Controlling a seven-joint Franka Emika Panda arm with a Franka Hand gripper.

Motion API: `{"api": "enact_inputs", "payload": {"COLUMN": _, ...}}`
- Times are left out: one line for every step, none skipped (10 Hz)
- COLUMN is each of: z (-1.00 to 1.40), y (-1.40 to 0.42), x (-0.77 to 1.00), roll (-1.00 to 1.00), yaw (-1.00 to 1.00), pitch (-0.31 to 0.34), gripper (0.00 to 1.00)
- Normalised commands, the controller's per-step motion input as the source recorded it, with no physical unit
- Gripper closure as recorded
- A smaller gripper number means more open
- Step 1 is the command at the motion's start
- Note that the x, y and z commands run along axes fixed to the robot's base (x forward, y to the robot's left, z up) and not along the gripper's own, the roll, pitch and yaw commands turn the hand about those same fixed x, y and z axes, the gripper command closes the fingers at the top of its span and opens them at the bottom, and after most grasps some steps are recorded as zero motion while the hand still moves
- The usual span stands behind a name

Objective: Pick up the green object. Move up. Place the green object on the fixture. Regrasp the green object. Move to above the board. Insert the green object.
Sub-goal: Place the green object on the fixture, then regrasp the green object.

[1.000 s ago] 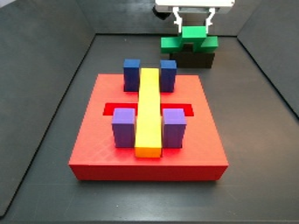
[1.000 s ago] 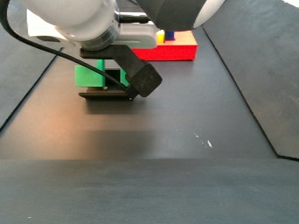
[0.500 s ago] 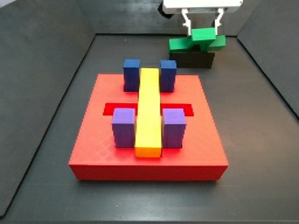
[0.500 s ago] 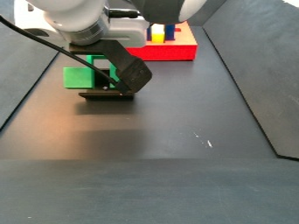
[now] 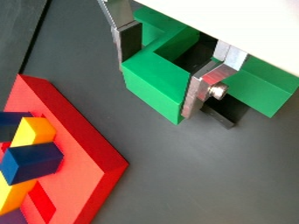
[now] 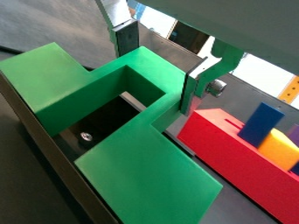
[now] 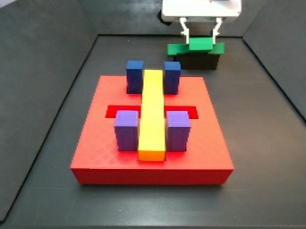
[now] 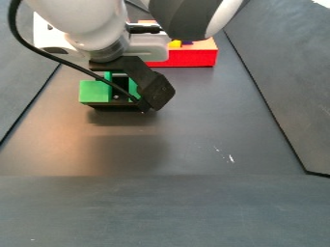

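The gripper [image 5: 163, 66] sat over the fixture [image 7: 196, 61], fingers [image 5: 212, 84] clamped on the green object [image 5: 163, 80], well apart from the board [image 7: 149, 134].

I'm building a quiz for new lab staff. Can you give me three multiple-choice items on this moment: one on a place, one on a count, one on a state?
1. Where is the green object?
A on the board
B at the fixture, beyond the board
C on the bare floor

2. How many purple blocks stand on the board?
A one
B two
C four

3. The claw is:
A open, far off
B closed on the green object
C holding the yellow bar

Key: 1 B, a side view shows it there; 2 B, two flank the yellow bar; 3 B, its fingers press both sides.
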Motion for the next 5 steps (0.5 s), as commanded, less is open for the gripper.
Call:
{"api": "enact_inputs", "payload": {"z": -0.10, "y": -0.02, "x": -0.05, "roll": 0.00, "yaw": 0.00, "pitch": 0.000, "gripper": 1.00}}
{"api": "enact_inputs", "payload": {"z": -0.11, "y": -0.07, "x": -0.03, "roll": 0.02, "yaw": 0.00, "pitch": 0.000, "gripper": 1.00}}
{"api": "enact_inputs", "payload": {"z": -0.08, "y": -0.25, "x": 0.00, "roll": 0.19, "yaw": 0.00, "pitch": 0.000, "gripper": 1.00}}
{"api": "enact_inputs", "payload": {"z": 0.00, "y": 0.00, "x": 0.00, "roll": 0.00, "yaw": 0.00, "pitch": 0.000, "gripper": 0.00}}
{"api": "enact_inputs", "payload": {"z": 0.25, "y": 0.00, "x": 0.00, "roll": 0.00, "yaw": -0.04, "pitch": 0.140, "gripper": 0.00}}
